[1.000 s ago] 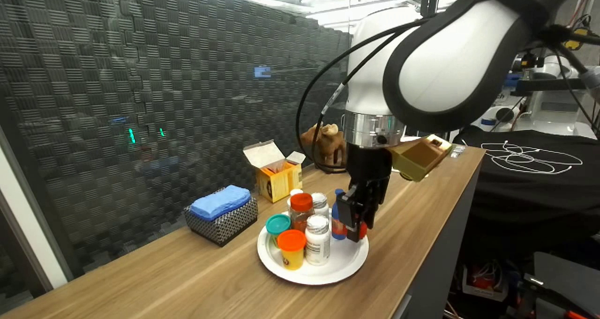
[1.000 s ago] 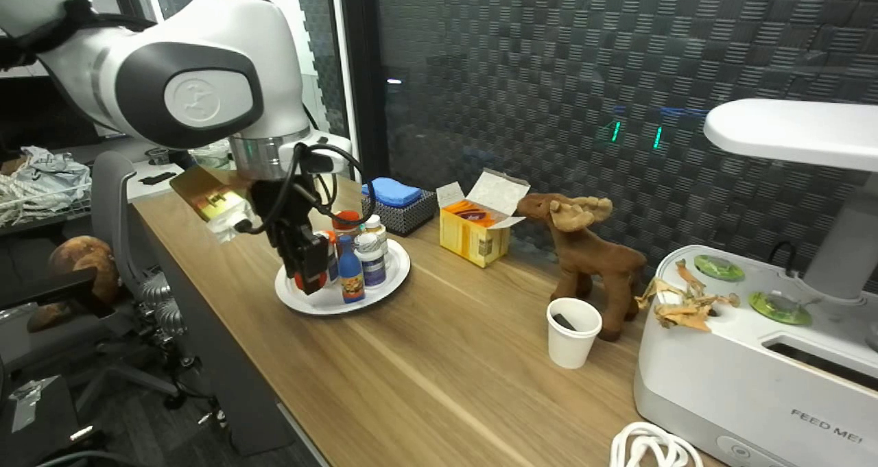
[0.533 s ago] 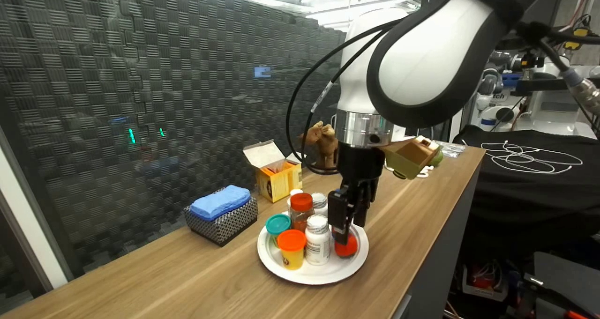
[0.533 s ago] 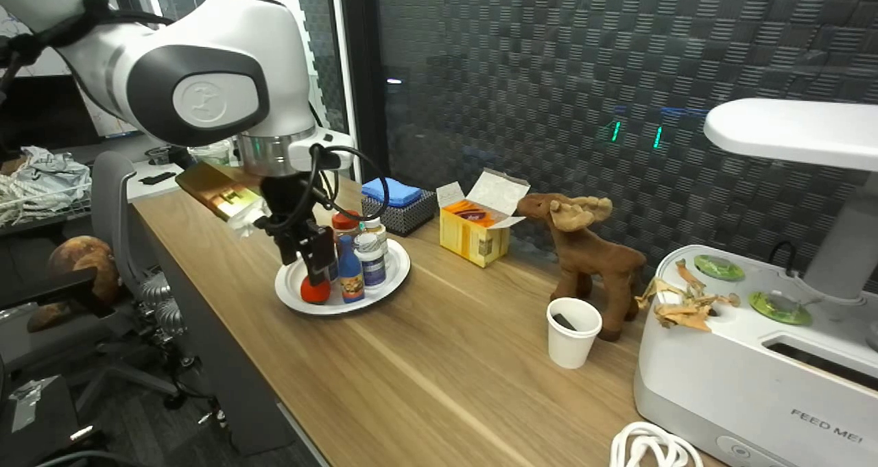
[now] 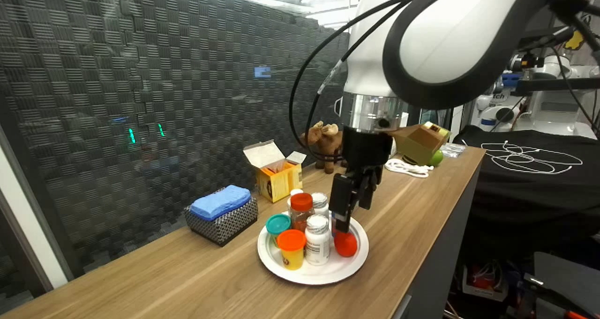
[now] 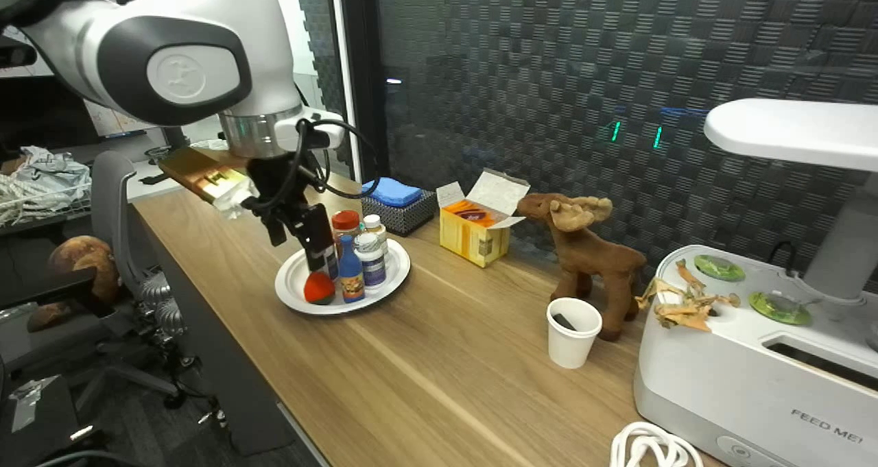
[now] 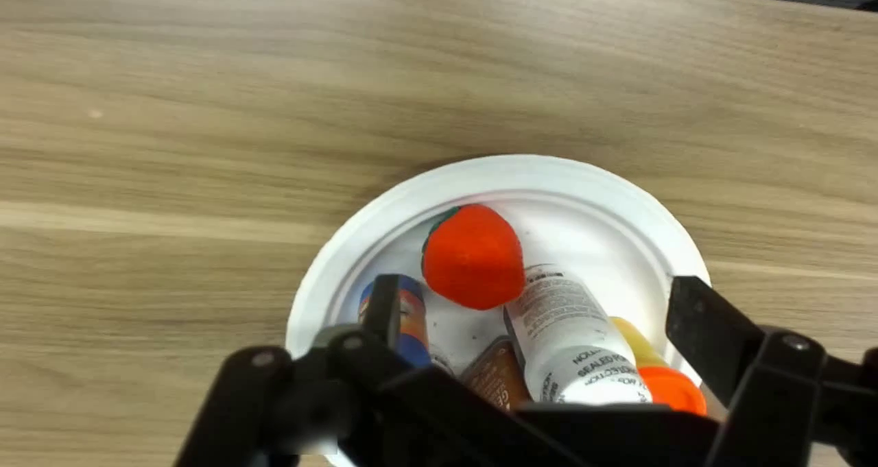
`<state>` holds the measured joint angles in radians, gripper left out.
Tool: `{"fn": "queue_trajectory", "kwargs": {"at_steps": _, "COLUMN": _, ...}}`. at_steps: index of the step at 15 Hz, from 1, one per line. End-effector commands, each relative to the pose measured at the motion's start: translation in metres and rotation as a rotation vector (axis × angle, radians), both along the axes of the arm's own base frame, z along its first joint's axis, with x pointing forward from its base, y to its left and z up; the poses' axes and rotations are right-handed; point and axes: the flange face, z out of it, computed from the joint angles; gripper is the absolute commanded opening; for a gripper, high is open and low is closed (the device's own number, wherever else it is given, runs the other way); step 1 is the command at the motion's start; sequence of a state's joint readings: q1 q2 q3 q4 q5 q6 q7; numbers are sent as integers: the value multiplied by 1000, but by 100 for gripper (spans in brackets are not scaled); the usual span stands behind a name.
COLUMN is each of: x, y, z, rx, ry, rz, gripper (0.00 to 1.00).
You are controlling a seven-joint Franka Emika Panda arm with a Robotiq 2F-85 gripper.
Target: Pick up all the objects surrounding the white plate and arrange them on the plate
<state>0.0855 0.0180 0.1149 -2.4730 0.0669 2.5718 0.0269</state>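
In the wrist view the gripper [image 7: 537, 306] stood wide, its two fingers well apart, and the red rounded thing [image 7: 473, 258] lay apart from both. A second earlier, in both exterior views, the fingers had covered a good part of it; by this moment most of it showed, resting on the white plate [image 7: 535, 169] inside the rim. The arm [image 6: 182, 73] had risen a little over the last half second, and the gripper with it.

The blue bottle [image 6: 351, 278] stood upright just beside the red rounded thing, and the white bottle [image 5: 318, 241] near it; whether the red rounded thing touched the white bottle I could not tell. Both bottles had kept their places, as had the orange-lidded tub [image 5: 292, 253], the teal-lidded tub [image 5: 278, 224], the red-capped jar [image 5: 301, 204], the purple-labelled bottle [image 6: 372, 267] and the white-capped bottle [image 6: 375, 230], all upright on the plate.

Off the plate, on the wooden counter [image 6: 439, 357], the yellow carton [image 6: 473, 237] with its flaps up and the dark patterned box [image 5: 225, 227] with the flat blue thing [image 5: 221, 202] on top had not moved. In an exterior view the white cord [image 5: 408, 168], largely hidden a second earlier behind the arm, had come into sight.
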Motion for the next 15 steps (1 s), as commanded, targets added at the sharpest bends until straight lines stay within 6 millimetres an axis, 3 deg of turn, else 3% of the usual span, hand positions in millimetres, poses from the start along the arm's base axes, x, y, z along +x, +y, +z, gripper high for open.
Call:
{"fn": "queue_trajectory", "kwargs": {"at_steps": 1, "x": -30, "y": -9, "z": 47, "rx": -44, "ry": -29, "rz": -62, "gripper": 100}}
{"fn": "queue_trajectory", "kwargs": {"at_steps": 9, "x": -69, "y": -12, "z": 149, "rx": -41, "ry": -126, "rz": -261, "gripper": 100}}
{"fn": "queue_trajectory", "kwargs": {"at_steps": 10, "x": -55, "y": -12, "z": 128, "rx": -37, "ry": -89, "rz": -228, "gripper": 100}}
{"fn": "queue_trajectory", "kwargs": {"at_steps": 12, "x": -59, "y": -13, "z": 135, "rx": -36, "ry": -100, "rz": -229, "gripper": 100}}
{"fn": "queue_trajectory", "kwargs": {"at_steps": 15, "x": -58, "y": -13, "z": 124, "rx": -41, "ry": -75, "rz": -229, "gripper": 100}}
